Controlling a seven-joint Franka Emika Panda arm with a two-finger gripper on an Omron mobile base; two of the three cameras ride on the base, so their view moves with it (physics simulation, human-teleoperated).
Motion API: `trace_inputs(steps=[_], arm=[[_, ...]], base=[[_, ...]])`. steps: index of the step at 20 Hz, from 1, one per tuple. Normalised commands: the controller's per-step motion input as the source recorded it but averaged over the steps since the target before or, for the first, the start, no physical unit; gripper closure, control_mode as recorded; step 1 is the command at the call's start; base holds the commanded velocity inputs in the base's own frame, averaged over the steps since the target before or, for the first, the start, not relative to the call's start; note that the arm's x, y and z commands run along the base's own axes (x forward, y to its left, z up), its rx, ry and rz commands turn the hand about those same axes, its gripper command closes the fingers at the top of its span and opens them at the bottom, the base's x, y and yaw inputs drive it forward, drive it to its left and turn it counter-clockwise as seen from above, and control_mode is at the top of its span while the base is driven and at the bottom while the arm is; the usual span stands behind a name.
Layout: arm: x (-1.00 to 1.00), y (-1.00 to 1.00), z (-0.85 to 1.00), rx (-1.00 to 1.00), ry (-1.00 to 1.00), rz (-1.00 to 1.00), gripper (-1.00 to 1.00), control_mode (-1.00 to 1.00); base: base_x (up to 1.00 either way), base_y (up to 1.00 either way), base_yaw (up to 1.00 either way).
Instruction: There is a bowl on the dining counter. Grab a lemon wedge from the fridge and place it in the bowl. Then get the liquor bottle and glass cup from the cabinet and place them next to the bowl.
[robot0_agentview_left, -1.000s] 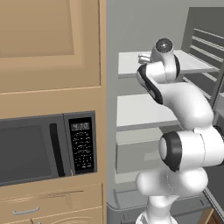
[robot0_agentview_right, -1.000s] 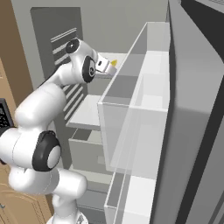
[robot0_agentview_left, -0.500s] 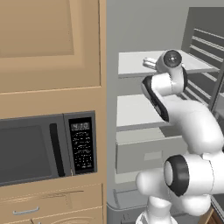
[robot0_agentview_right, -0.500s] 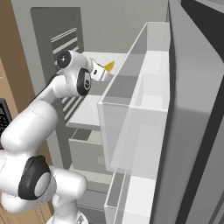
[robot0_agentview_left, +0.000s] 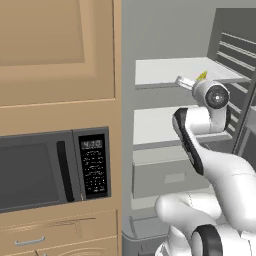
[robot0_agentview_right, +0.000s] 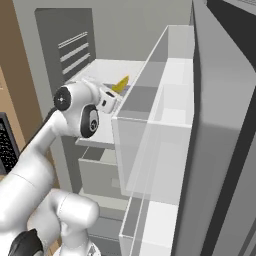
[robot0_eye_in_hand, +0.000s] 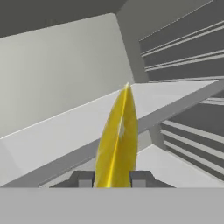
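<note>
Yellow lemon wedge (robot0_eye_in_hand: 117, 140) was pinched between the two fingers of the gripper (robot0_eye_in_hand: 112, 179), held just above the front edge of the upper white shelf (robot0_agentview_left: 165, 70) inside the open fridge (robot0_agentview_left: 150, 30).

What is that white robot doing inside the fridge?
The white robot arm is reaching into the open grey steel fridge. Its gripper is shut on a small yellow lemon wedge, holding it just over the top white shelf. The wedge is not yet out of the fridge.
</note>
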Motion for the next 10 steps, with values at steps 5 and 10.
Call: trace_inputs(steps=[5,10], arm=[[-0.77,-0.07,0.0,0.0,-0.15,0.0,1.0,-1.0],[-0.58,0.0,0.0,0.0,-0.04,0.0,1.0,-1.0]], base=[[0.0,0.0,0.0],[0.0,0.0,0.0]])
